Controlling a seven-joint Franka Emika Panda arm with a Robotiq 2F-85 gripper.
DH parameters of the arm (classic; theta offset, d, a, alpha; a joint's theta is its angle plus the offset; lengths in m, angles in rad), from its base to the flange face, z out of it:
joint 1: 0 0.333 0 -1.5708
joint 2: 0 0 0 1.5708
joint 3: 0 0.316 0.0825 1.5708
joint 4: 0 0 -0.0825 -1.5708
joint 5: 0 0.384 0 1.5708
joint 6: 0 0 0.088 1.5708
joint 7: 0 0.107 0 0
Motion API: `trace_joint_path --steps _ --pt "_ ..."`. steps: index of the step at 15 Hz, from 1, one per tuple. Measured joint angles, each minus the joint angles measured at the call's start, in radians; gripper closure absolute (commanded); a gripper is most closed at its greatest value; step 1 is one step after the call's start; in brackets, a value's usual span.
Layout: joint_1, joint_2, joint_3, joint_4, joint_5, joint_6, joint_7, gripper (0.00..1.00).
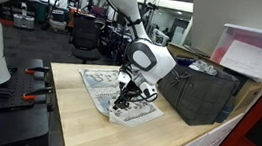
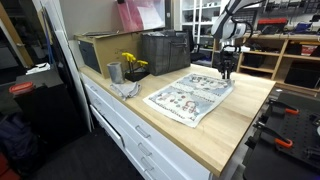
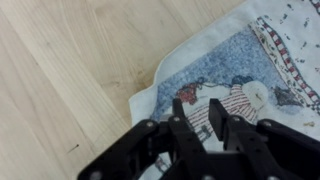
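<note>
A printed cloth [image 1: 105, 83] [image 2: 190, 97] with blue, red and white pictures lies flat on the wooden tabletop [image 1: 75, 117] [image 2: 235, 125]. My gripper [image 1: 120, 104] [image 2: 225, 75] points down at a slant over one corner of it, at or just above its surface. In the wrist view the cloth [image 3: 240, 60] fills the right half, its corner near the bare wood. The gripper [image 3: 198, 105] has its two black fingers a narrow gap apart, with a striped figure of the print showing between them. No fold of cloth is visibly pinched.
A dark fabric bag [image 1: 201, 92] [image 2: 165, 50] stands close behind the cloth. Beside it are a cardboard box [image 2: 100, 50], a metal cup [image 2: 115, 72], yellow flowers [image 2: 133, 63] and a crumpled grey rag [image 2: 127, 88]. The table's edge [image 2: 190, 150] runs above white drawers.
</note>
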State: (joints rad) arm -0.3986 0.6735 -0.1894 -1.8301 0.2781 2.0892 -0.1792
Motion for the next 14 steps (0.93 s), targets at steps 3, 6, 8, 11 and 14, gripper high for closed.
trace_joint_path --steps 3,6,8,11,14 --pt "0.001 0.000 -0.030 -0.023 -0.005 0.018 0.058 0.14" --pt "-0.024 0.002 -0.058 -0.054 -0.002 0.021 0.091 0.00" --pt "-0.048 0.006 -0.064 -0.072 0.004 0.021 0.105 0.00" --pt "-0.075 0.017 -0.061 -0.083 0.040 0.021 0.108 0.00" --pt "-0.083 0.022 -0.044 -0.079 0.102 0.022 0.108 0.28"
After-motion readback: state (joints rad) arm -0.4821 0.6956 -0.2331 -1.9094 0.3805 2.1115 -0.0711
